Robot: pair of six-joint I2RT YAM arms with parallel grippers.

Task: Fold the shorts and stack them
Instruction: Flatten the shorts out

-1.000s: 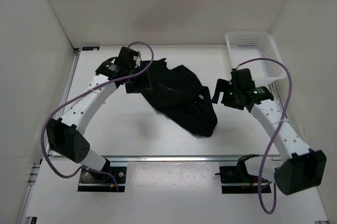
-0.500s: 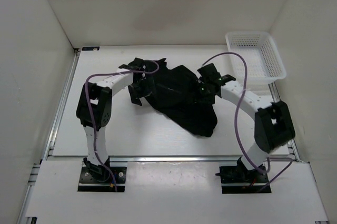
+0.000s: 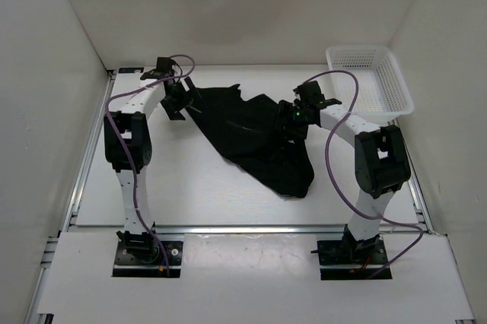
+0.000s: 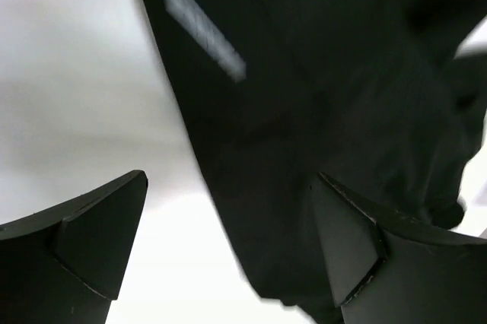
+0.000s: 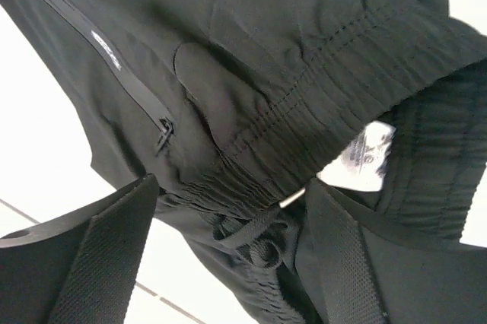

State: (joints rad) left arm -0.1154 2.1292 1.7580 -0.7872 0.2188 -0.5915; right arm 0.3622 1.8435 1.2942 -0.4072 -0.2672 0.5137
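Observation:
The black shorts [image 3: 259, 138] lie crumpled in the middle of the white table, one part stretched out to the far left. My left gripper [image 3: 181, 102] is at that far-left corner. In the left wrist view [image 4: 228, 187] its jaws stand wide open, with black fabric [image 4: 304, 73] between them, nearer the right finger. My right gripper [image 3: 293, 120] is over the shorts' right side. In the right wrist view [image 5: 232, 187] its jaws are wide open around the elastic waistband [image 5: 304, 103] and the drawstring [image 5: 259, 236]. A white label [image 5: 365, 157] shows inside the waistband.
A white mesh basket [image 3: 369, 81] stands at the far right corner of the table. White walls close in the back and both sides. A metal rail [image 3: 251, 227] runs along the near edge of the table.
My right gripper moved left from beside the shorts onto their right side. My left gripper shifted to the far left, and the shorts' left part still lies stretched out that way.

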